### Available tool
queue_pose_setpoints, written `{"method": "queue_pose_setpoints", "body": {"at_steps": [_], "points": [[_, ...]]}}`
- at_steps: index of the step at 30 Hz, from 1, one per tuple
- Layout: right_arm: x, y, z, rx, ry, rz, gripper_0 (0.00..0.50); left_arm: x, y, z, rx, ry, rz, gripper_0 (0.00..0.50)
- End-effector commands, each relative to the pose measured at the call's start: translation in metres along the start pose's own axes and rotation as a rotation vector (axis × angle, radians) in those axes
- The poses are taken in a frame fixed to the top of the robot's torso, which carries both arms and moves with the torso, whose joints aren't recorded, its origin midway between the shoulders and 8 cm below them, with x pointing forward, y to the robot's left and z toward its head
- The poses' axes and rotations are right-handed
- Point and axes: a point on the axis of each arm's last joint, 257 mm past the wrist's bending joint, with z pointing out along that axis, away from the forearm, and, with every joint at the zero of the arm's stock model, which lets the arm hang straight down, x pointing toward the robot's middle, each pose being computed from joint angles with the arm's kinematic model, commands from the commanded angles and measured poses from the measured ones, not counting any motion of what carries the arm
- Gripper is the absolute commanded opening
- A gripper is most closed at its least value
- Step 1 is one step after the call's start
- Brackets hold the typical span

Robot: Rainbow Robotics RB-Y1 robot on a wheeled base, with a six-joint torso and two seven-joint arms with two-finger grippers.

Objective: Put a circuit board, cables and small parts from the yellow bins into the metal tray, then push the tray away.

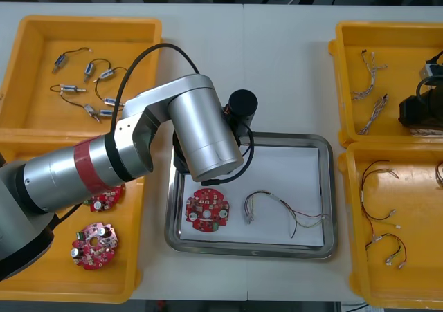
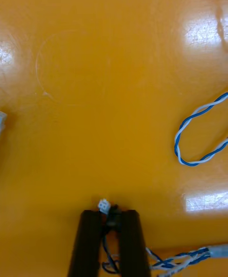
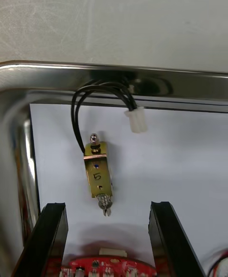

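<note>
Light worktop [image 1: 277, 70] carries four yellow plastic bins and one tray.

Far left yellow bin [image 1: 131, 39]: several small metal parts with black leads [image 1: 90, 70]. Near left yellow bin [image 1: 48, 277]: round red circuit boards [image 1: 93, 244].

Left arm [image 1: 138, 146]: extended over the far left corner of the shiny metal tray [image 1: 329, 187]. Left gripper [image 3: 108, 205]: fingers spread wide, holding nothing, above the tray's white inside. One brass-coloured small metal part [image 3: 98, 175] lies flat between the fingers, touching neither. Its black cable [image 3: 78, 110] loops toward the tray rim [image 3: 114, 75] and ends in a white plug [image 3: 136, 119].

Tray contents, on the near side: one round red circuit board [image 1: 206, 210] and, just beside it, a thin cable with red and yellow strands [image 1: 265, 194].

Far right yellow bin [image 1: 387, 39]: twisted cables [image 1: 367, 77]. Right gripper [image 2: 110, 213]: low inside this bin, fingers pinching what appears to be a twisted blue and white cable [image 2: 107, 251] just behind its plug. A second such cable [image 2: 179, 137] lies apart on the bin floor. Near right yellow bin [image 1: 415, 277]: thin dark cables [image 1: 377, 187].

Status: board, one cable and one small part are loaded. Remaining, as judged: carry the pinched cable to the tray, clear both arms, push the tray away.
</note>
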Motion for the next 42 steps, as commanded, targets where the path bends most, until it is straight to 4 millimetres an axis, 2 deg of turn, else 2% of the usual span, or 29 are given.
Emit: {"method": "queue_pose_setpoints", "body": {"at_steps": [1,7,13,19,23,26,32,37,42], "points": [[0.003,0.003,0.004,0.002,-0.005,0.032,0.0,-0.014,0.002,-0.031,0.044,-0.016,-0.029,0.5],[-0.008,0.0,-0.004,0.009,-0.021,0.028,0.0,-0.021,0.017,-0.061,0.051,-0.01,-0.042,0.5],[-0.021,0.0,-0.02,0.012,-0.017,0.024,0.0,-0.033,0.044,-0.088,0.05,0.001,-0.076,0.5],[-0.029,0.003,-0.038,0.013,0.01,0.023,0.0,-0.06,0.077,-0.119,0.068,0.004,-0.157,0.5],[-0.041,0.009,-0.05,0.008,0.005,0.018,0.0,-0.082,0.099,-0.136,0.105,0.009,-0.237,0.5],[-0.051,0.016,-0.059,0.002,-0.004,0.015,0.0,-0.092,0.115,-0.142,0.112,0.021,-0.276,0.5],[-0.066,0.022,-0.069,-0.003,-0.031,0.017,0.0,-0.104,0.145,-0.141,0.066,0.045,-0.316,0.5],[-0.075,0.026,-0.075,-0.009,-0.049,0.016,0.0,-0.12,0.169,-0.137,0.022,0.016,-0.364,0.5],[-0.089,0.03,-0.082,-0.012,-0.084,0.013,0.0,-0.137,0.203,-0.128,-0.031,0.012,-0.414,0.5]]}}
